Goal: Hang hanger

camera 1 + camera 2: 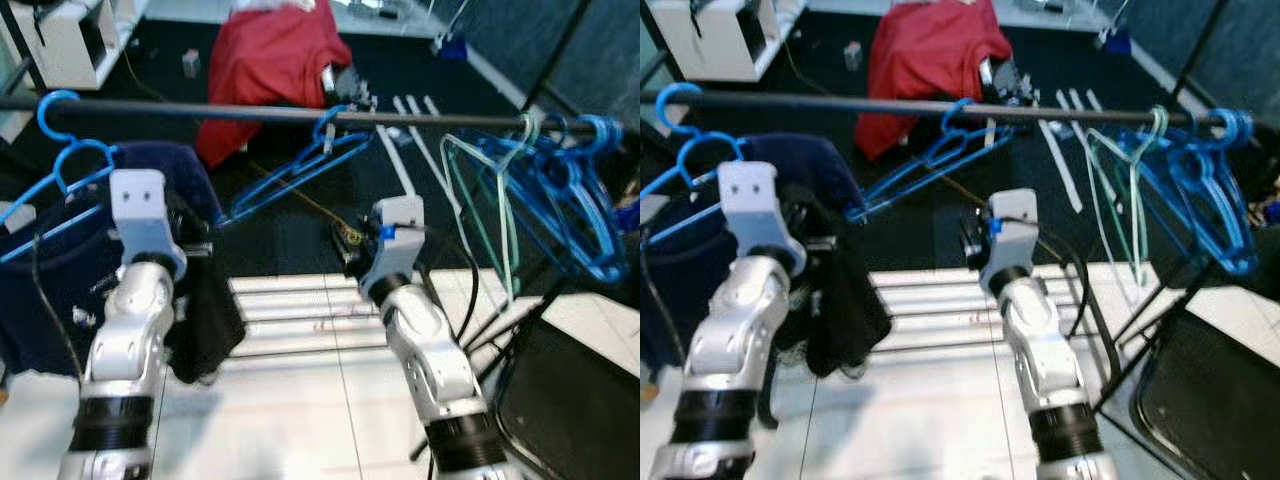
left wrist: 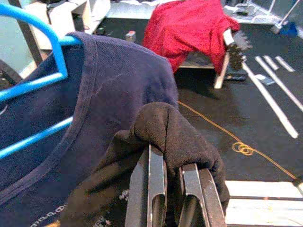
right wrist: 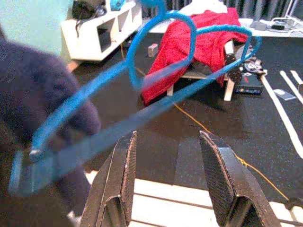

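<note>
Dark rail (image 1: 250, 112) runs across the scene. Blue hanger (image 1: 300, 165) hooked on the rail mid-span, tilted, hanging free. Right gripper (image 3: 165, 161) just below and near it, jaws wide apart, nothing between them; the hanger blurs past in front of the fingers. Left gripper (image 2: 173, 182) jaws nearly closed, pinching a fold of black cloth (image 2: 165, 130) beside a navy shirt (image 2: 109, 90) on another blue hanger at the rail's left end. Cluster of hangers (image 1: 560, 190) at the rail's right end. Red cloth (image 1: 275, 60) draped over a low stand beyond.
</note>
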Controlling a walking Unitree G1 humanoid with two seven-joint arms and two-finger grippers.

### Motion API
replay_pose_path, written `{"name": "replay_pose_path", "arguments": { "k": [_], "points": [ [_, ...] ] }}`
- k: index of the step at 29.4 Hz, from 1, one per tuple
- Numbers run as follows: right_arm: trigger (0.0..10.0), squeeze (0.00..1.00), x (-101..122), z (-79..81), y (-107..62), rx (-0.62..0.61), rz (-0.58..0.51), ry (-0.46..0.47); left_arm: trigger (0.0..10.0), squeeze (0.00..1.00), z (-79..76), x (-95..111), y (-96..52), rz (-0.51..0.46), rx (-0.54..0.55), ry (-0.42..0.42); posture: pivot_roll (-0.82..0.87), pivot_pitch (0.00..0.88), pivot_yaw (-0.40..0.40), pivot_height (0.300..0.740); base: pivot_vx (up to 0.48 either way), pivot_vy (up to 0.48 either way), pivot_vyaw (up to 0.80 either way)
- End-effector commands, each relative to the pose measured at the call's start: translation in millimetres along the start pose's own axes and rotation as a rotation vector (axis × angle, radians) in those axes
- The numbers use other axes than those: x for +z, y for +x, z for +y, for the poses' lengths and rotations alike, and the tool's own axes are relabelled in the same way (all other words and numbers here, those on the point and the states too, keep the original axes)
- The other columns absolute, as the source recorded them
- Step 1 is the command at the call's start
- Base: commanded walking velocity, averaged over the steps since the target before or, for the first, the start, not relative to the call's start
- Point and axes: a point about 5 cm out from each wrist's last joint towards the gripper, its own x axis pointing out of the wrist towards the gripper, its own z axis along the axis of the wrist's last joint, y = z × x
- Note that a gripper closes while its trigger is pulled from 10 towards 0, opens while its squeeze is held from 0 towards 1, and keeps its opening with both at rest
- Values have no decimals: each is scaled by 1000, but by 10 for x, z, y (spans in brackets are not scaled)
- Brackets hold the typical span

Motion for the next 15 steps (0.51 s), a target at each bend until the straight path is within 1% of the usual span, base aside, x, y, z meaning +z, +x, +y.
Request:
{"name": "replay_pose_path", "arguments": {
  "k": [1,4,7,9,12,15],
  "points": [
    [10000,0,-3,-87,-55,-41,-19,7,10000,0,-62,61,-9,-33,-22,10,-41,167,-80,740,420,0,0],
    [10000,0,22,-101,-96,-45,-51,37,10000,0,-85,69,-6,-36,-33,11,-43,180,-74,740,417,0,0],
    [10000,0,37,-91,-119,-36,-64,28,10000,0,-101,81,-6,-45,-49,2,-44,189,-70,740,383,0,0],
    [10000,0,51,-68,-161,-14,-70,-4,10000,0,-127,104,-19,-58,-77,-45,-44,193,-69,740,0,0,0],
    [10000,0,62,-51,-202,2,-73,-22,10000,0,-159,102,-41,-59,-124,-44,-44,193,-69,740,0,0,0],
    [10000,0,63,-50,-205,2,-74,-23,10000,0,-162,102,-43,-59,-129,-41,-44,193,-69,740,0,0,0]
  ]
}}
